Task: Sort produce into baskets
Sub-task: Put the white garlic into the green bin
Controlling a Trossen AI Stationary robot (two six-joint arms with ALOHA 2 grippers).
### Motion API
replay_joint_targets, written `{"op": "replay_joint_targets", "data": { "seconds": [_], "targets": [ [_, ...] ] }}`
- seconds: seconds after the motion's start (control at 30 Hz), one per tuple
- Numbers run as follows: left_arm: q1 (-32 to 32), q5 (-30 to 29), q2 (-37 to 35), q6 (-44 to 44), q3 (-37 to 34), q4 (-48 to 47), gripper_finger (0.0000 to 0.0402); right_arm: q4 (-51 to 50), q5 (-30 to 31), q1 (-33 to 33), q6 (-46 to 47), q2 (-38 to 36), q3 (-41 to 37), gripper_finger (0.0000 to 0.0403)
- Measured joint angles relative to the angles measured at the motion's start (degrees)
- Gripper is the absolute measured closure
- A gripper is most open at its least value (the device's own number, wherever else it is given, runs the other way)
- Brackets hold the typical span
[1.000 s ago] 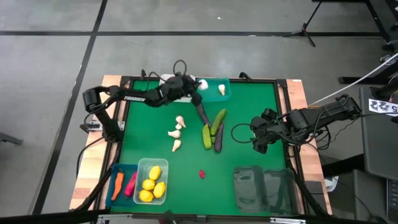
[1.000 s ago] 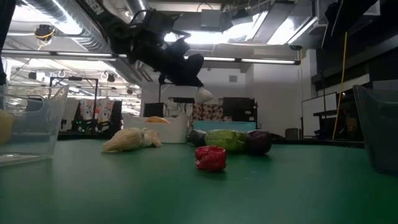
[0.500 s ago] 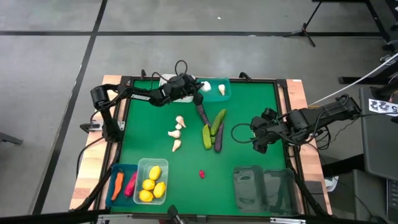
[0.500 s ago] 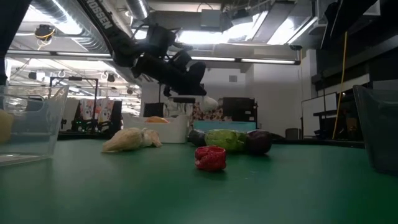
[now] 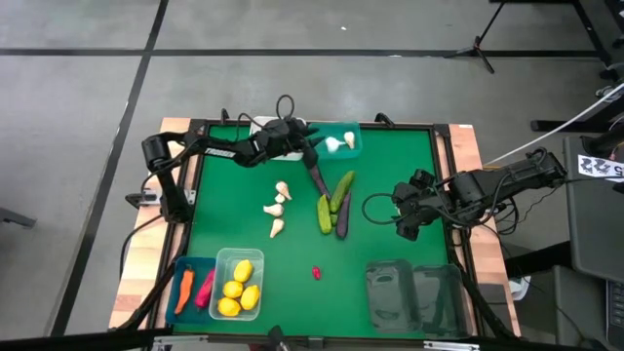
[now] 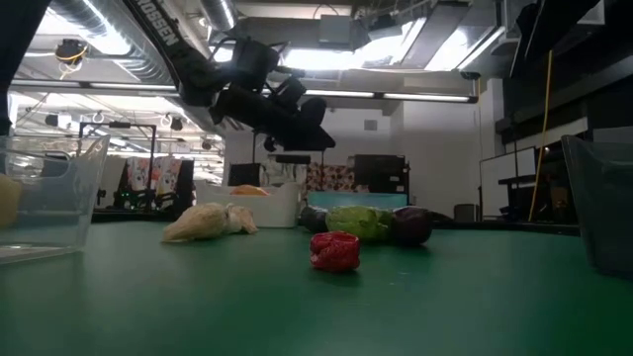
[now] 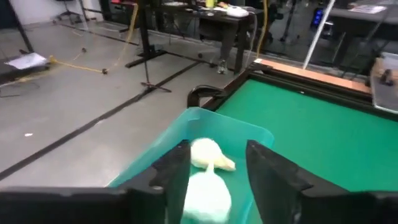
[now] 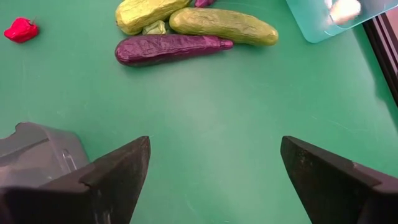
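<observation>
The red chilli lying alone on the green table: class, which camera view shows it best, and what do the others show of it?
The low view: the red chilli sits close and central. The high view shows it as a tiny red spot. The right wrist view catches it at the picture's edge. The left wrist view misses it.

Table (image 5: 390, 175): matt green felt-like top, pale wood rim. Teal bin (image 7: 186, 134) at its far edge: smooth, translucent plastic; garlic (image 7: 208, 152) inside looks matt white. Cucumbers (image 8: 224, 26) and eggplant (image 8: 171, 48) mid-table: glossy, faintly crinkled skin. Smoky bins (image 5: 409, 288) near the front edge: clear, shiny plastic. Fingers (image 8: 112, 174): matt black plastic.
</observation>
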Motion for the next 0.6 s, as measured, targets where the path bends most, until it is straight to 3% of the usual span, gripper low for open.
{"op": "replay_joint_targets", "data": {
  "seconds": [0.2, 0.3, 0.43, 0.6],
  "targets": [
    [-2.42, 10.76, -7.07, -0.51, -0.07, -6.19, 0.0223, 4.11, 4.98, 1.67, -7.49, -0.76, -0.02, 0.0043],
    [-4.04, 11.79, -13.42, 1.52, -0.07, -12.75, 0.0222, 5.47, 10.37, 4.65, -13.40, -3.78, -0.02, 0.0043],
    [-5.39, 11.78, -22.33, 4.87, -0.07, -22.20, 0.0222, 6.53, 14.47, 9.18, -16.93, -12.31, -0.07, 0.0043],
    [-6.67, 11.58, -28.93, 7.42, -1.74, -32.86, 0.0222, 12.45, 17.44, 14.36, -14.03, -28.23, -4.94, 0.0043]
  ]
}}
